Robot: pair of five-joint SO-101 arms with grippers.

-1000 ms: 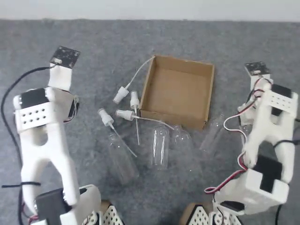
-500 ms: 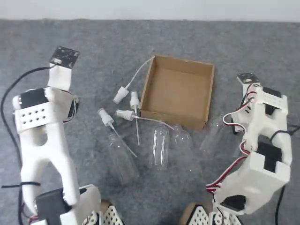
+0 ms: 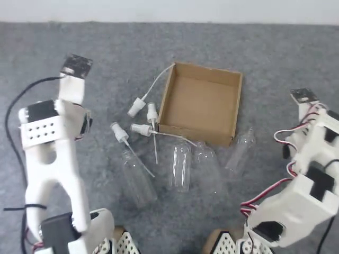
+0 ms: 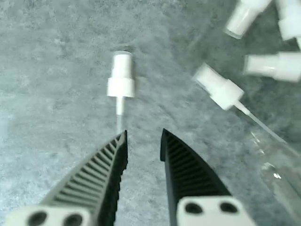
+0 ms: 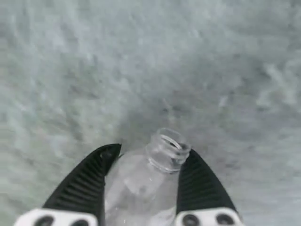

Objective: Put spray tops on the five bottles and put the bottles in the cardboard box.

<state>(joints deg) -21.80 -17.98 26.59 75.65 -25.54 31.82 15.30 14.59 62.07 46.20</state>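
We cannot see the lower body of the bottle (image 5: 141,181): the edge cuts it off. The carpet (image 5: 70,70) around it is blurred.

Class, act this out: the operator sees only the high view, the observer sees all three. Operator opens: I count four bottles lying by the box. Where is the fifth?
Observer: The right gripper is shut on it, a clear bottle with no spray top on its neck.
Operator: And I count four spray tops. Is there another?
Observer: Yes. One spray top lies just ahead of the open left gripper, its tube pointing toward the gripper.
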